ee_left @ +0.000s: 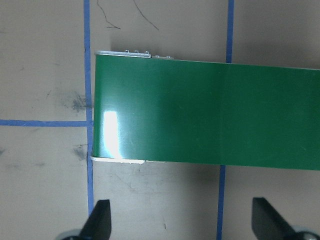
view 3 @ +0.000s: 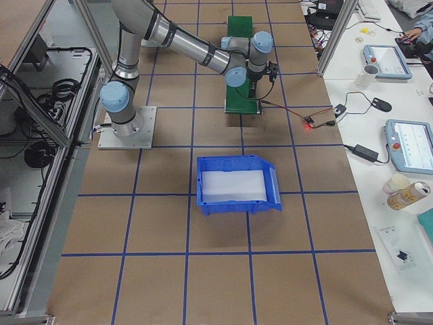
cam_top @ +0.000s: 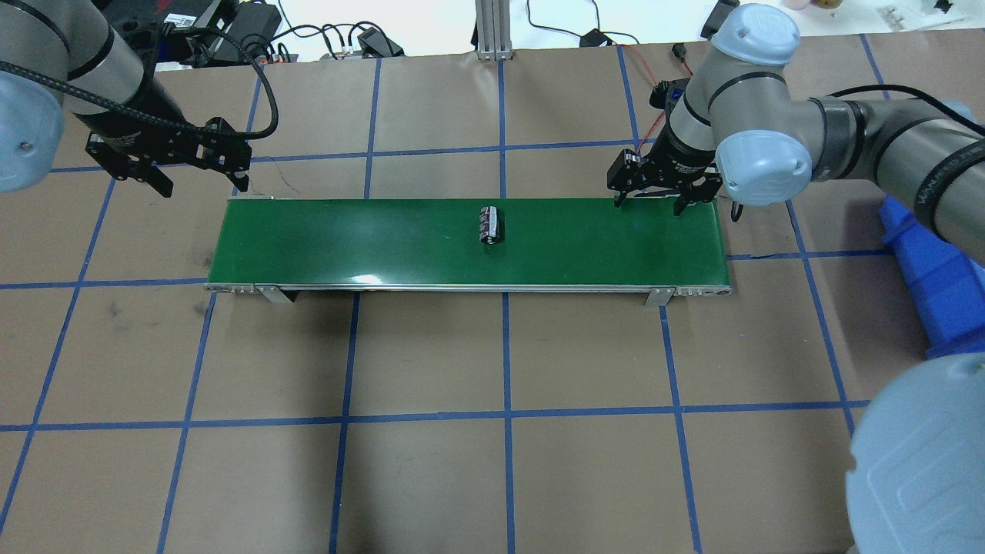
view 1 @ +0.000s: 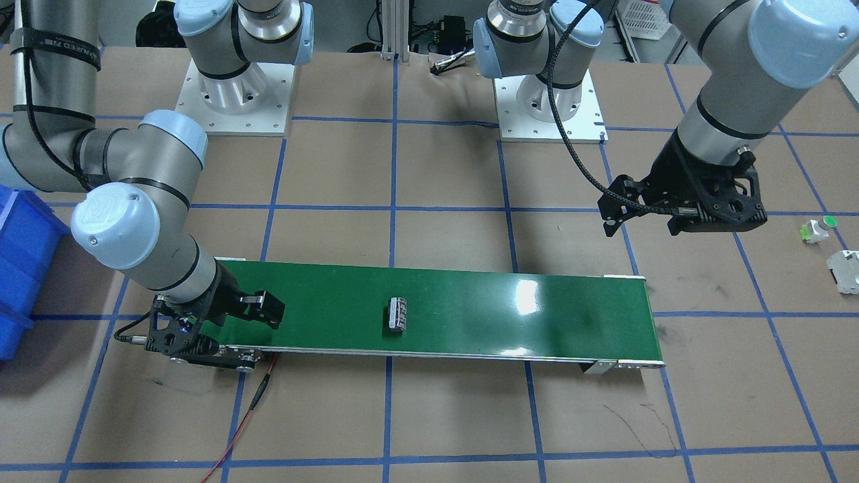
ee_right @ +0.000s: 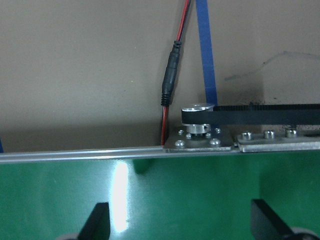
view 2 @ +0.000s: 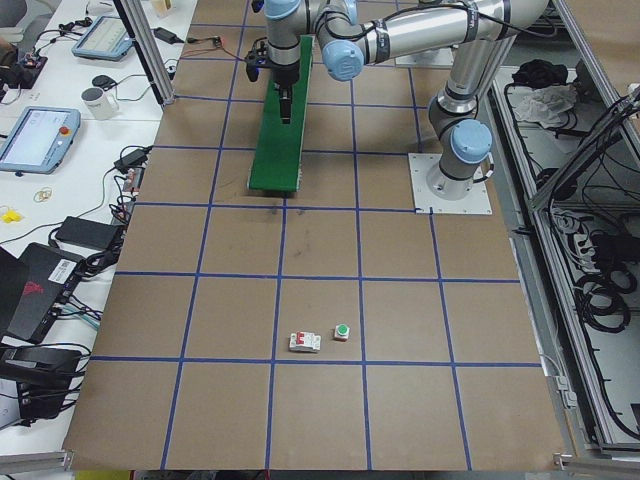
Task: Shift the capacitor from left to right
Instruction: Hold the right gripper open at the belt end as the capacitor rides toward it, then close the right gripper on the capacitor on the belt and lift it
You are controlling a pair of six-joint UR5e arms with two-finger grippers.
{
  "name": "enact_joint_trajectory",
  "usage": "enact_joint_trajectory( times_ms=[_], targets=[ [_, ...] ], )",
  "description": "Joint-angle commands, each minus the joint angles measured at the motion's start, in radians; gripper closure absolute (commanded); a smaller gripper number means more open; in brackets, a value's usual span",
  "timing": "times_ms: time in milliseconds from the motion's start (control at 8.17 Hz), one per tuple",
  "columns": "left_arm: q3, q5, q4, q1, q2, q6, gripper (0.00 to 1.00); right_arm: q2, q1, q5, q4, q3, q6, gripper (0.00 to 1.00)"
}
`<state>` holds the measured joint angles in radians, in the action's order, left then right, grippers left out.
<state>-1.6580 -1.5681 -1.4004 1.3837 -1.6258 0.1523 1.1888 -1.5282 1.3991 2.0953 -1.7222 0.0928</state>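
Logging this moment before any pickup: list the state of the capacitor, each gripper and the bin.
capacitor: lying on its side midway along the green belt, not gripped.
left gripper: open, empty, near the belt's left end.
right gripper: open, empty, low over the belt's right end.
blue bin: upright on the table, apart from the belt.

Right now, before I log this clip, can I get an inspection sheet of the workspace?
Surface: brown-paper table with blue tape grid; green conveyor belt on it.
Job's things: capacitor lying mid-belt, untouched.
Clutter: green-capped white part, white-grey plastic piece, blue bin.
Claws: left claw open, off the belt's left end; right claw open, over its right end.
Cables: red-black lead beside the conveyor's pulley.
Surroundings: tablets on side benches.
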Motion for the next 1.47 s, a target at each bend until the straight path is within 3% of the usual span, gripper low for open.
enact_joint_trajectory(
  times_ms=[0,1346],
  targets=[
    [-0.008,0.0,0.0,0.0,0.0,0.0,0.0,0.0,-0.001,-0.006,0.008,-0.007,0.021,0.0],
    [-0.009,0.003,0.008,0.0,-0.006,-0.011,0.0,0.003,-0.026,-0.003,0.006,-0.019,0.021,0.0]
  ],
)
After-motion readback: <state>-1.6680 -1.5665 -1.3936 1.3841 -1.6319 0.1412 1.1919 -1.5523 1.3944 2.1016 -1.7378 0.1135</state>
